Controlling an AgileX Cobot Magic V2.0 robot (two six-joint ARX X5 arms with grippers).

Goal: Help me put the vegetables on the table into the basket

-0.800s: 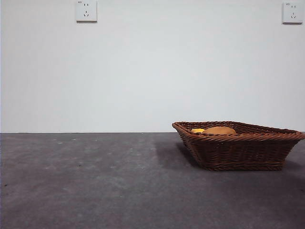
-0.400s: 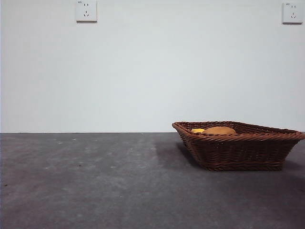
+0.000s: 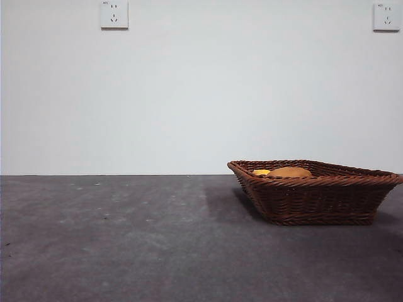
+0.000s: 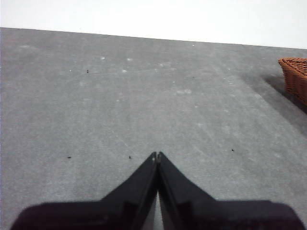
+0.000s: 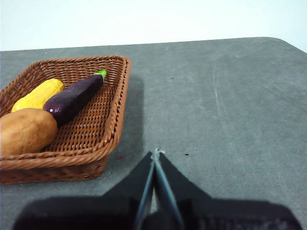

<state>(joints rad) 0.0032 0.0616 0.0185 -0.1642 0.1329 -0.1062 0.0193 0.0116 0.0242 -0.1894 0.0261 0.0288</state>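
So the basket (image 3: 315,192) sits on the desk (image 3: 126,239), over on the right side in the front view. All three veggies are inside it: the potato (image 5: 26,130), the eggplant (image 5: 74,98) and the little oblong one (image 5: 37,94). The eggplant lies to the right of the other two, touching the potato and just beside the oblong one. Two wall sockets (image 3: 114,14) sit high up behind the desk, one per side.

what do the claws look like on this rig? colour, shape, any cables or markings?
Both wrist views show the same build. The left claw and right claw each have two matte black jaws tapering to a sharp point, rising from a wide black base. No cables or markings are visible. The arms themselves are out of view.
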